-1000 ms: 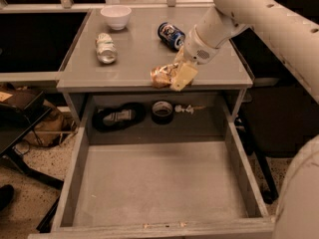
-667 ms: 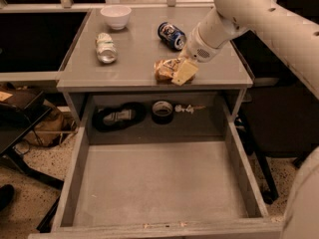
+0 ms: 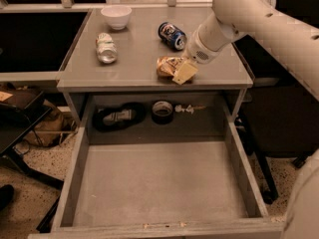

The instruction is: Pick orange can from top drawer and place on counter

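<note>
The orange can (image 3: 166, 65) is small, shiny and dented. It lies on its side near the front edge of the grey counter (image 3: 134, 63), right of centre. My gripper (image 3: 177, 71) reaches down from the right on the white arm and is shut on the can's right end, with one cream finger (image 3: 185, 74) showing in front. The top drawer (image 3: 159, 183) is pulled wide open below the counter, and its flat grey floor holds nothing toward the front.
A blue can (image 3: 172, 35) lies just behind the gripper. A silver-white can (image 3: 105, 47) and a white bowl (image 3: 116, 16) sit at the counter's left and back. In the shaded back of the drawer are a black object (image 3: 118, 117), a tape roll (image 3: 162, 111) and a small metal item (image 3: 187, 108).
The gripper and the orange can have moved together a little farther back over the counter, away from its front edge. The drawer and the other cans have not moved.
</note>
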Controlling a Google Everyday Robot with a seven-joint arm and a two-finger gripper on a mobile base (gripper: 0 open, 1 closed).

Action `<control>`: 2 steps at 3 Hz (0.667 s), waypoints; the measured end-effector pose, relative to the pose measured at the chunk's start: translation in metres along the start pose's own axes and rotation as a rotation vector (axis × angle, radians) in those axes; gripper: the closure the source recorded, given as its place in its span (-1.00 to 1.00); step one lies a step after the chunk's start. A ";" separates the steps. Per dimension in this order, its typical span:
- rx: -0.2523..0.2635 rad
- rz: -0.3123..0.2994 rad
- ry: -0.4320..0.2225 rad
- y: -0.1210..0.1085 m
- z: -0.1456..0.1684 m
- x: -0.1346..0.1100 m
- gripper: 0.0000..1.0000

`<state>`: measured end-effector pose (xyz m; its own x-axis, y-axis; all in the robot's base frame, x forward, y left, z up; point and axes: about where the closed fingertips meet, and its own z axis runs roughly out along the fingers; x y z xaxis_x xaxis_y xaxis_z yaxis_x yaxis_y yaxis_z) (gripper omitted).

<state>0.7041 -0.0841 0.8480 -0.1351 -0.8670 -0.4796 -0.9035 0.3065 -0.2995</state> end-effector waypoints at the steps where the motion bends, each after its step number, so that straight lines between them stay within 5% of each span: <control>1: 0.003 0.013 0.002 -0.002 0.002 0.000 1.00; 2: 0.003 0.013 0.002 -0.002 0.002 0.000 0.63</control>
<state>0.7071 -0.0837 0.8472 -0.1475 -0.8637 -0.4819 -0.9004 0.3189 -0.2960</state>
